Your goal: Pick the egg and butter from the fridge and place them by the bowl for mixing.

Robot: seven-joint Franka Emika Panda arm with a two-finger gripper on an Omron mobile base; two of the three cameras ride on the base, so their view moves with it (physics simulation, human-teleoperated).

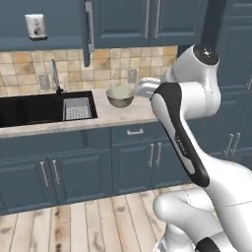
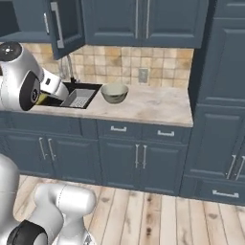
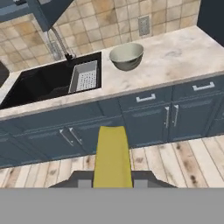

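A yellow stick of butter [image 3: 112, 155] juts forward from between my fingertips in the hand view, and my gripper [image 3: 112, 183] is shut on it. I hold it in the air in front of the base cabinets, above the wooden floor. A sliver of the butter [image 2: 42, 99] also peeks out beside my arm in the right base view. The pale grey-green bowl [image 3: 127, 56] stands upright on the marble counter [image 2: 153, 107], just right of the sink; it is also the bowl [image 1: 120, 96] [image 2: 114, 93] in both base views. The egg and the fridge are out of view.
A black sink [image 3: 43, 83] with a perforated tray [image 3: 84, 76] and a faucet [image 1: 54, 75] lies left of the bowl. An upper cabinet door [image 2: 60, 24] hangs open above the sink. Tall blue cabinets [image 2: 220, 95] close off the counter's right end.
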